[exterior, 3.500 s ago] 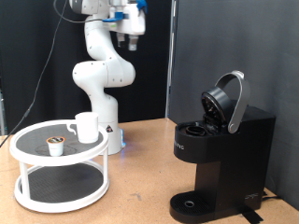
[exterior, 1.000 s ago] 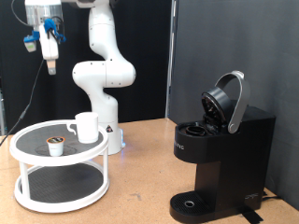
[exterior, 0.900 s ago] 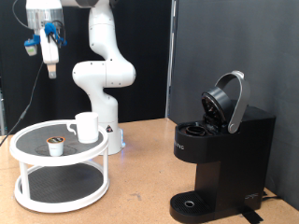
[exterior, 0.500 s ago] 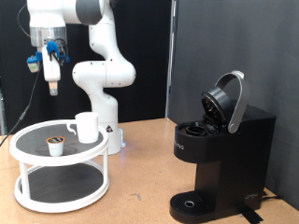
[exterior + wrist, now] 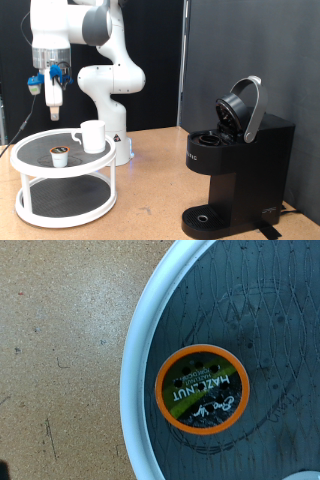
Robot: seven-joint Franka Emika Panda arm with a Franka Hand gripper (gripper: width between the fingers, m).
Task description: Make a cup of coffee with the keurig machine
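The white cup [image 5: 93, 135] stands on the top tier of a white round stand [image 5: 28, 151] at the exterior view's left. A small brown-topped pod [image 5: 60, 155] lies beside it. My gripper [image 5: 52, 114] points down, well above the pod and holds nothing. The wrist view shows the orange-rimmed pod [image 5: 203, 389] on the stand's dark top, inside the white rim [image 5: 135, 390]; my fingers do not show there. The black keurig machine [image 5: 235, 170] stands at the exterior view's right with its lid [image 5: 245, 108] raised and its pod chamber open.
The robot's white base [image 5: 112, 100] stands behind the stand. The stand's lower tier [image 5: 62, 203] is bare. The brown tabletop [image 5: 150, 200] lies between the stand and the machine. Black curtains hang behind.
The arm has swung from the top middle to the exterior view's left and come down, so my gripper now hangs lower over the stand. The cup, pod and machine have not moved.
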